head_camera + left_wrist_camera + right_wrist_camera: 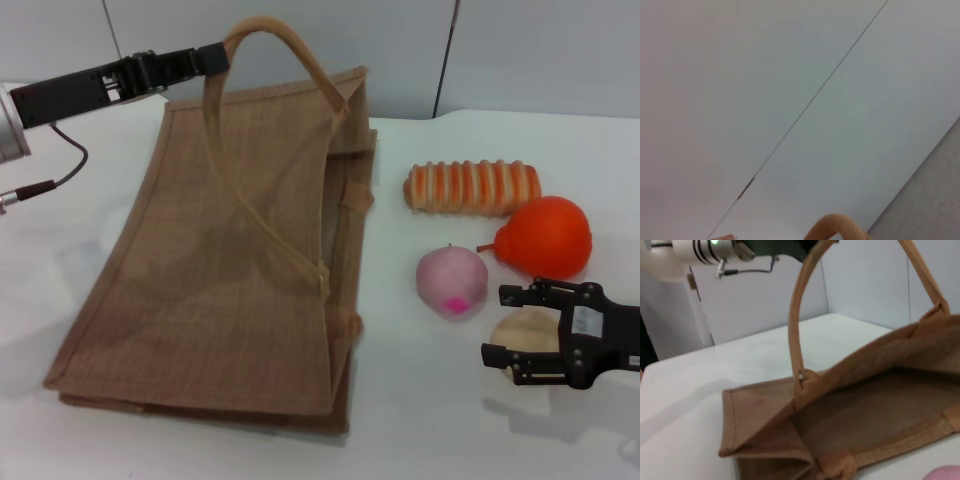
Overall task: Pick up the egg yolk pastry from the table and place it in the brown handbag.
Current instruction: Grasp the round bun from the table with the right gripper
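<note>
The small pale cream round egg yolk pastry sits beneath the open fingers of the black right tool. The big tan woven brown handbag lies well to its left on the white desk. The left tool grips a bag handle, holding the mouth up.

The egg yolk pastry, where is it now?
In the head view, the egg yolk pastry sits on the table's right side, just below the pink ball, with the right hand above it.

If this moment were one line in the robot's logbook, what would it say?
left gripper: shut on handle, lifting brown handbag open | right gripper: open above egg yolk pastry on table | pastry not yet lifted
</note>
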Robot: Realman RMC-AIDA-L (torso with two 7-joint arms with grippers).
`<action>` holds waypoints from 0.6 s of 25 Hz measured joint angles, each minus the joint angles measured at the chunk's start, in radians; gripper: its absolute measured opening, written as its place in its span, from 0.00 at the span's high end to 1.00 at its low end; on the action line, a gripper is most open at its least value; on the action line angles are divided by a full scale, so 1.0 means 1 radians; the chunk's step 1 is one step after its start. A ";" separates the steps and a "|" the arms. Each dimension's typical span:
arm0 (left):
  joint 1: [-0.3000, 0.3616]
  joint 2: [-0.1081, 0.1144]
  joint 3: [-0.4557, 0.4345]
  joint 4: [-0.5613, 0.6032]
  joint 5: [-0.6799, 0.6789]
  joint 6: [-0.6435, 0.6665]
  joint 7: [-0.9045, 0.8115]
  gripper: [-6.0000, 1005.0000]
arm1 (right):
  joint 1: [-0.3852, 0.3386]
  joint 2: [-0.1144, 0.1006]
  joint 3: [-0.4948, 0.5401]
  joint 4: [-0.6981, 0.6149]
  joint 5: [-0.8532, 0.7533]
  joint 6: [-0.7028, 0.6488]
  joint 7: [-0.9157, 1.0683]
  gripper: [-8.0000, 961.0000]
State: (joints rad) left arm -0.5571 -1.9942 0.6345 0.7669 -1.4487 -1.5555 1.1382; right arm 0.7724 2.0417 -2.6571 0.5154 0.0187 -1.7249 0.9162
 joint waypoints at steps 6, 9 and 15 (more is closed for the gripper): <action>-0.001 -0.001 0.001 -0.002 -0.001 0.000 0.000 0.88 | 0.009 0.000 -0.002 -0.011 -0.003 0.049 0.002 0.08; -0.001 -0.001 0.002 -0.002 -0.001 0.000 0.000 0.88 | 0.008 0.000 -0.002 -0.014 -0.004 0.069 0.007 0.08; -0.001 -0.002 0.002 -0.002 0.004 0.000 -0.004 0.88 | 0.013 -0.005 -0.002 0.002 -0.025 0.073 0.047 0.08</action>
State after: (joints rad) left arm -0.5585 -1.9957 0.6366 0.7651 -1.4451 -1.5555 1.1345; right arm 0.7856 2.0366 -2.6590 0.5173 -0.0060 -1.6518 0.9630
